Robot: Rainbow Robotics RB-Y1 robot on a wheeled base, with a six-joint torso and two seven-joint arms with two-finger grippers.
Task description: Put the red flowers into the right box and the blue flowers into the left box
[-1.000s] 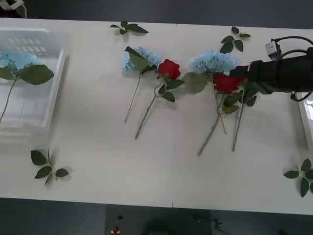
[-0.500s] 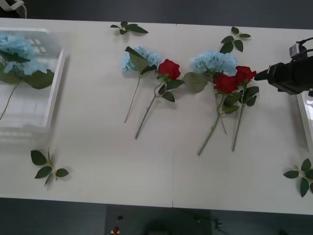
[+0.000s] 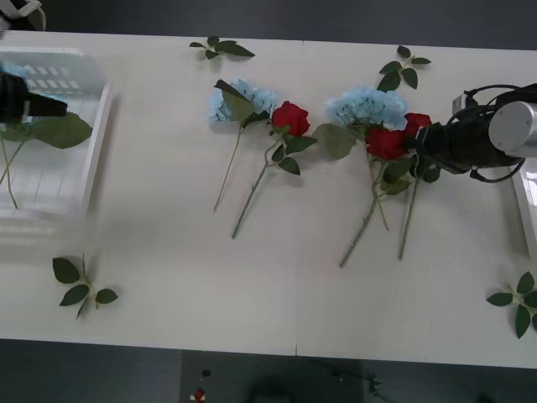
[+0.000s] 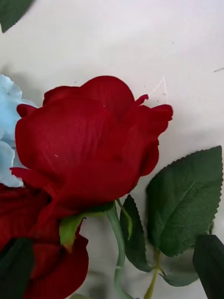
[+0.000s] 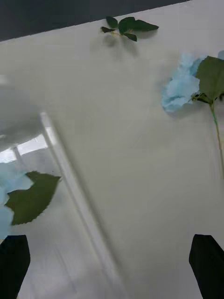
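Three red flowers lie on the table: one (image 3: 291, 117) mid-table, two (image 3: 388, 143) (image 3: 417, 124) side by side at the right. My right gripper (image 3: 422, 140) is low at the rightmost red flower (image 4: 88, 140), open, with a dark finger (image 4: 210, 264) on either side of its stem. Two blue flowers (image 3: 239, 101) (image 3: 367, 107) lie beside the roses. Two more blue flowers (image 5: 5, 205), with big leaves (image 3: 59, 130), lie in the left box (image 3: 94, 143). My left gripper (image 3: 57, 107) hovers open over that box. The right box (image 3: 527, 210) shows only its rim.
Loose green leaf sprigs lie at the back (image 3: 222, 48), back right (image 3: 401, 69), front left (image 3: 80, 285) and front right (image 3: 520, 302). The front middle of the table is bare white surface.
My right arm pulled back to the right, then came in again to the rightmost rose. The left gripper moved in over the left box, and a second blue flower was added there.
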